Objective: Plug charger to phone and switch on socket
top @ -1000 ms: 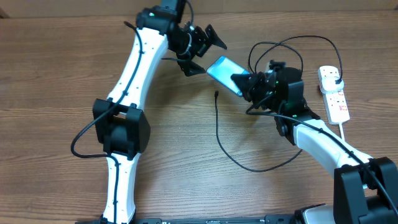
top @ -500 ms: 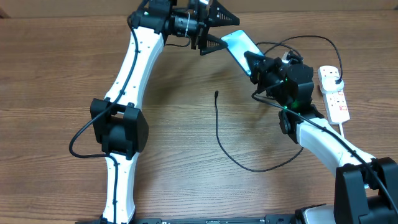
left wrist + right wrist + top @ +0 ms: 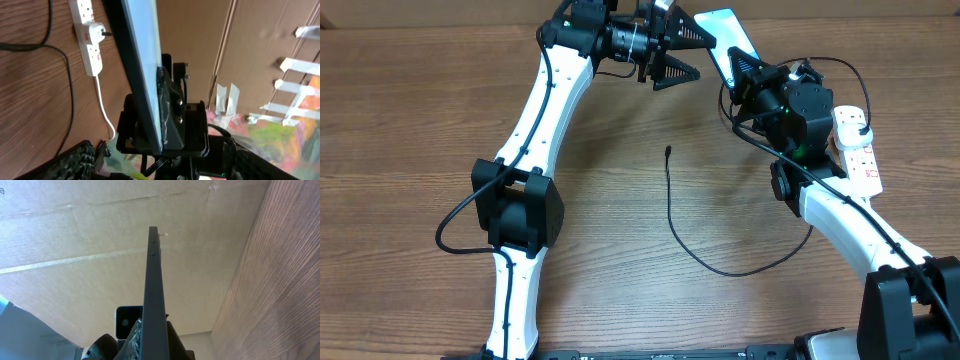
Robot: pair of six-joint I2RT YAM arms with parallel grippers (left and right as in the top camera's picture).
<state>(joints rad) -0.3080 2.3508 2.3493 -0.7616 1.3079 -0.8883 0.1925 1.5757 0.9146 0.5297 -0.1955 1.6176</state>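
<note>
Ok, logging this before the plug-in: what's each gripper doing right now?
Left gripper: open, holding nothing.
Right gripper: closed on the phone.

Even bright light, soft shadows; wrist backgrounds blurred.

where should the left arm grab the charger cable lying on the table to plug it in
Grip the charger just behind its connector tip, on the straight run lying flat on the table. Come straight down from above, closing across the cable: nothing crowds it there, and the open left tool is free.
</note>
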